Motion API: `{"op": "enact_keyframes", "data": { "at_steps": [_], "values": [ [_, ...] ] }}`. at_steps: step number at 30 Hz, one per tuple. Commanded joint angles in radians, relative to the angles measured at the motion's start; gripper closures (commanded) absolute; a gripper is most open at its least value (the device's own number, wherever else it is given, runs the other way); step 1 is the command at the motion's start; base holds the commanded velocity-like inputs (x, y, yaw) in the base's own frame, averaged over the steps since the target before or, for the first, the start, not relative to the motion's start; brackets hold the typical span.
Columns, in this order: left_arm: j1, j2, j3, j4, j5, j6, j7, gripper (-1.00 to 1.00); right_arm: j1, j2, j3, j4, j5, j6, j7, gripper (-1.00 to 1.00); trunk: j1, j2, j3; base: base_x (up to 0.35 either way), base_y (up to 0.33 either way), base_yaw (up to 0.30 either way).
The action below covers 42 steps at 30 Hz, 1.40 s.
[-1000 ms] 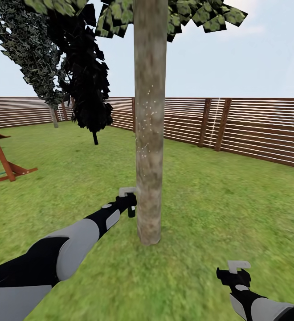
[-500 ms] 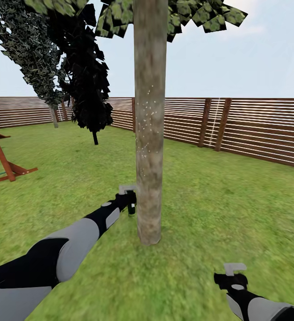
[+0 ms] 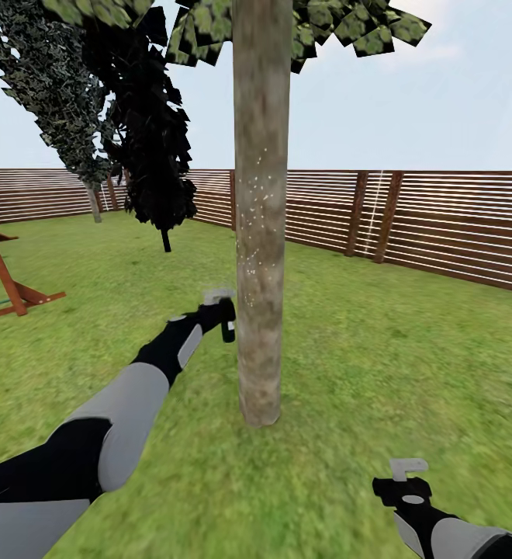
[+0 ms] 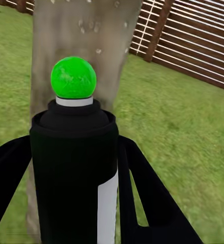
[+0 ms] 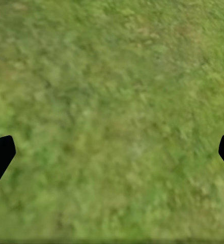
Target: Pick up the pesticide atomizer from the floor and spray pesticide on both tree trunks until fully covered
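We hold the pesticide atomizer (image 4: 74, 168), a black cylindrical bottle with a white label strip and a glossy green ball on its nozzle, clenched in our left pincer (image 3: 223, 314) just beside the tree trunk (image 3: 261, 233), a thick, straight, branchless column of mottled grey-brown bark flecked with small pale specks above the bottle. In the left wrist view the black fingers (image 4: 142, 198) flank the bottle on both sides and the nozzle faces the bark at close range. Our right pincer (image 3: 408, 480) hangs low over the rough green lawn (image 3: 380, 349), its dark fingertips (image 5: 0, 155) spread wide apart with nothing between them. A brown horizontal-slat wooden fence (image 3: 442, 221) bounds the grass behind, two dark narrow trees (image 3: 151, 132) stand at its left, and the slanted beams of a wooden play tower (image 3: 4, 279) edge the lawn.
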State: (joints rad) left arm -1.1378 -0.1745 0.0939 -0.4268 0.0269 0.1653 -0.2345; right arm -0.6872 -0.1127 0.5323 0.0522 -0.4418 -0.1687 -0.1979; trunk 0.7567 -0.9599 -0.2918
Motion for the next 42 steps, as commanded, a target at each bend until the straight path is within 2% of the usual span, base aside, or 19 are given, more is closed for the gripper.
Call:
{"op": "enact_keyframes", "data": {
  "at_steps": [1,3,5,8,12,14,17,20,22,28,30,31,33,36,38,39,40,42],
  "values": [
    [0.000,0.000,0.001,0.036,0.001,-0.002,0.000,1.00,0.000,0.000,0.000,0.000,0.000,0.000,0.000,-1.00,0.000,0.000,0.000,0.000,0.000,0.000],
    [0.000,0.000,0.002,0.114,0.000,-0.024,0.000,1.00,0.000,0.001,0.000,0.000,0.000,0.000,0.000,-1.00,0.000,0.000,0.000,0.000,0.000,0.000],
    [0.000,0.000,0.004,0.219,-0.001,-0.079,0.000,1.00,-0.001,0.000,0.000,0.000,0.000,0.000,0.000,-1.00,0.000,0.000,0.000,0.000,0.000,0.000],
    [0.000,0.000,0.005,0.299,-0.002,-0.102,0.000,1.00,0.000,0.001,0.000,0.000,0.000,0.000,0.000,-1.00,0.000,0.000,0.000,0.000,0.000,0.000],
    [0.000,0.000,0.006,0.345,-0.004,-0.111,0.001,1.00,0.000,0.001,0.000,0.000,0.000,0.001,0.000,-1.00,0.000,0.000,0.000,0.000,0.000,0.000],
    [0.000,0.000,0.002,0.347,-0.003,-0.137,0.002,1.00,0.000,0.001,0.000,0.000,0.000,0.000,0.000,-1.00,0.000,0.000,0.000,0.000,0.000,0.000],
    [0.000,0.000,-0.005,0.273,-0.003,-0.147,0.004,1.00,0.000,0.001,0.000,0.000,0.000,0.001,0.000,-1.00,0.000,0.000,0.000,0.000,0.000,0.000],
    [0.000,0.000,-0.007,0.110,-0.004,-0.060,0.017,1.00,0.000,0.000,0.000,0.000,0.000,0.001,0.000,-1.00,0.000,0.000,0.000,0.000,0.000,0.000],
    [0.000,0.000,-0.008,0.000,-0.004,0.002,0.059,1.00,0.000,0.000,0.000,0.000,0.000,0.001,0.000,-1.00,0.000,0.000,0.000,0.000,0.000,0.000],
    [0.000,0.000,-0.007,-0.126,-0.002,0.025,0.078,1.00,0.000,0.000,0.000,0.000,0.000,0.001,0.000,-1.00,0.000,0.000,0.000,0.000,0.000,0.000],
    [0.000,0.000,-0.028,-0.151,-0.001,0.024,0.076,1.00,0.000,0.000,0.000,0.000,0.000,0.001,0.000,-1.00,0.000,0.000,0.000,0.000,0.000,0.000],
    [0.000,0.000,-0.055,-0.147,-0.001,0.022,0.076,1.00,0.000,0.000,0.000,0.000,0.000,0.002,0.000,-1.00,0.000,0.000,0.000,0.000,0.000,0.000],
    [0.000,0.000,-0.080,-0.120,-0.001,0.018,0.076,1.00,0.000,0.001,0.000,0.001,0.002,0.002,0.000,-1.00,0.000,0.000,0.000,0.040,0.000,0.000],
    [0.000,0.000,-0.091,-0.048,-0.001,0.012,0.075,1.00,0.001,0.001,-0.001,0.003,0.004,0.002,0.000,-1.00,0.000,0.000,0.000,0.101,0.000,0.000],
    [0.000,0.000,-0.092,0.006,-0.001,-0.004,0.074,1.00,0.103,-0.007,-0.004,0.004,0.002,-0.006,0.000,-1.00,0.000,0.000,0.000,0.013,0.000,0.000],
    [0.000,0.000,-0.096,0.035,-0.001,-0.029,0.070,1.00,0.151,-0.008,-0.004,0.005,0.000,-0.034,-0.001,-1.00,0.000,0.000,0.000,0.004,0.000,0.000],
    [0.000,0.000,-0.108,0.087,-0.001,-0.046,0.061,1.00,0.175,-0.009,-0.005,0.005,-0.001,-0.053,-0.002,-1.00,0.000,0.000,0.000,0.001,0.000,0.000],
    [0.000,0.000,-0.114,0.166,-0.001,-0.090,0.058,1.00,0.184,-0.009,-0.006,0.005,-0.003,-0.060,-0.003,-1.00,0.000,0.000,0.000,0.000,0.000,0.000]
  ]
}}
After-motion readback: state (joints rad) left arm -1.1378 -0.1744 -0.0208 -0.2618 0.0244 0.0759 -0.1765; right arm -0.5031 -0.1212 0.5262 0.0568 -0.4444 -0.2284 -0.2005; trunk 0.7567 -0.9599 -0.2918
